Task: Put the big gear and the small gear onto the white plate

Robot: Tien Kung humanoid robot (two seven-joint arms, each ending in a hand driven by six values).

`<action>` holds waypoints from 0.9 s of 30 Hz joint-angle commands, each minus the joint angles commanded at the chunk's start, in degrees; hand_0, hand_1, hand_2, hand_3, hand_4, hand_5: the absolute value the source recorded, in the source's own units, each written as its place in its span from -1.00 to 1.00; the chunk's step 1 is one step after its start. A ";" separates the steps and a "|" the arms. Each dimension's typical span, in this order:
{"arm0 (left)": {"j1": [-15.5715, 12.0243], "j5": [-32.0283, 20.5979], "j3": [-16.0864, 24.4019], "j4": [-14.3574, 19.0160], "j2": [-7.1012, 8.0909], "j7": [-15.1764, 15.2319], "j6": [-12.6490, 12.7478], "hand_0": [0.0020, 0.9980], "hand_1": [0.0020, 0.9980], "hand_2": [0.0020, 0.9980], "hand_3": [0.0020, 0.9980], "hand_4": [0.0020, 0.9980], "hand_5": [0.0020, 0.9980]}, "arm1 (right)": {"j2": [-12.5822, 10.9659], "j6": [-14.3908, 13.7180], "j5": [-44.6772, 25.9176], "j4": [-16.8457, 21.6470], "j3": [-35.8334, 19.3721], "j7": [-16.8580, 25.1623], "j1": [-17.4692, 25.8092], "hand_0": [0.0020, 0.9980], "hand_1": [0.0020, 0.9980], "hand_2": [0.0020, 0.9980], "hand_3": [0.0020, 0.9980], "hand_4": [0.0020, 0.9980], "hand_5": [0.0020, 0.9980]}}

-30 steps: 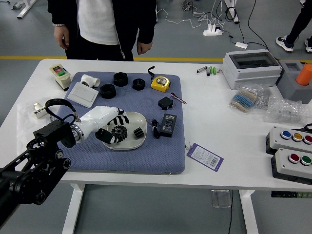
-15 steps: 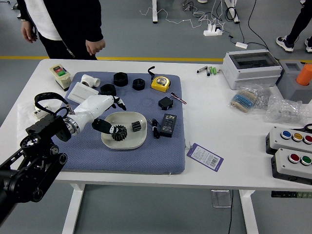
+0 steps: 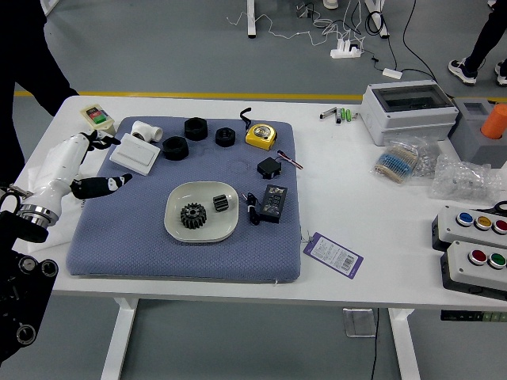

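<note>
The white plate lies on the blue-grey mat, left of the table's middle. On it rest two black gears side by side: the big gear toward the plate's left and the small gear at its upper right, with a gap between them. My left hand, white with black fingers, is over the mat's left edge, well away from the plate. Its fingers are spread and hold nothing. The right hand does not show.
Black rings, a white box, a white pipe fitting and a yellow tape measure lie behind the plate. Right of it are a black adapter and a tag. A person's dark legs show at the upper left.
My left hand has moved left from over the plate to the mat's left edge, uncovering the big gear. The gears remain on the plate. The person has moved left, mostly out of view.
</note>
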State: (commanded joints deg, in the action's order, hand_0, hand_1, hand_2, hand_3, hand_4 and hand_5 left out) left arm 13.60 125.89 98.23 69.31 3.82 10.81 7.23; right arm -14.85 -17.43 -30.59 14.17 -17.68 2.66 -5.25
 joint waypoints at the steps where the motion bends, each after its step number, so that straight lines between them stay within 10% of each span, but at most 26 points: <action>1: -1.65 -1.64 2.65 -0.66 -0.91 -0.13 1.56 0.32 0.35 0.44 0.17 0.59 -0.69 | 0.04 0.04 0.06 0.00 0.02 0.00 0.06 0.37 0.38 0.45 0.12 0.58 0.36; 5: -5.19 -9.58 9.61 -4.48 -2.13 -1.59 5.82 0.26 0.31 0.39 0.16 0.54 -0.69 | 0.10 0.15 0.11 -0.01 0.06 -0.06 0.08 0.37 0.38 0.45 0.12 0.58 0.36; 11: -7.61 -23.45 9.82 -7.51 -2.01 -4.50 9.54 0.15 0.15 0.29 0.15 0.47 -0.69 | 0.23 0.27 0.13 0.00 0.00 -0.14 0.04 0.37 0.38 0.45 0.12 0.58 0.36; 25: -6.74 -56.87 9.76 -3.59 -1.68 1.49 0.52 0.17 0.23 0.38 0.14 0.45 -0.48 | 0.27 0.25 0.25 0.02 -0.11 -0.20 -0.10 0.37 0.38 0.45 0.12 0.58 0.36; 26: -6.70 -59.44 9.55 -3.35 -1.71 1.40 -0.77 0.32 0.37 0.54 0.24 0.56 -0.07 | 0.28 0.25 0.26 0.02 -0.12 -0.20 -0.10 0.37 0.38 0.45 0.12 0.58 0.36; 27: -6.64 -61.64 9.16 -2.91 -1.72 0.73 -2.59 0.32 0.37 0.54 0.24 0.56 -0.07 | 0.27 0.25 0.24 0.02 -0.08 -0.22 -0.12 0.37 0.38 0.45 0.12 0.58 0.36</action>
State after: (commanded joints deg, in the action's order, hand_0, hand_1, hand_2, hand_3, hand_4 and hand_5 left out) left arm 6.96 64.25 107.39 66.41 2.10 11.54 4.64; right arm -14.58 -17.18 -30.35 14.19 -17.77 2.44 -5.38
